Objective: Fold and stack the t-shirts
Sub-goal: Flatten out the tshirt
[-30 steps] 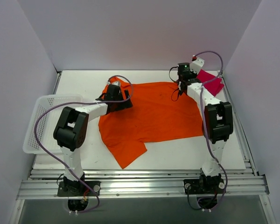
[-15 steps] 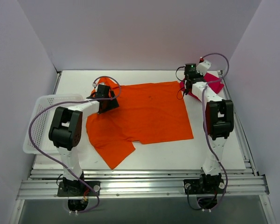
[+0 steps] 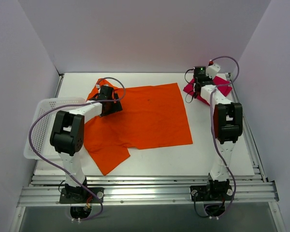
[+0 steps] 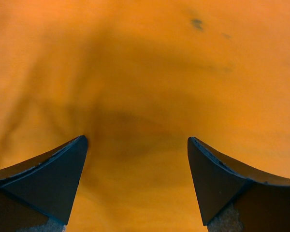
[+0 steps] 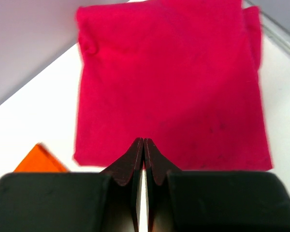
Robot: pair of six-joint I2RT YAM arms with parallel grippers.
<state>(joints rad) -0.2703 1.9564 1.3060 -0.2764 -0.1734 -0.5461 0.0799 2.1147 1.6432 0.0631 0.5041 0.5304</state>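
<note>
I see the orange t-shirt [image 3: 150, 116] spread flat, centred toward the far edge, one sleeve trailing near-left; the red t-shirt [image 5: 169, 82] lies folded square in the far-right corner

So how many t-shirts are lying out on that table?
2. The orange t-shirt is spread flat across the middle of the table, under the left gripper. The red t-shirt lies folded in the far right corner, in front of the right gripper. None seems hidden.
</note>
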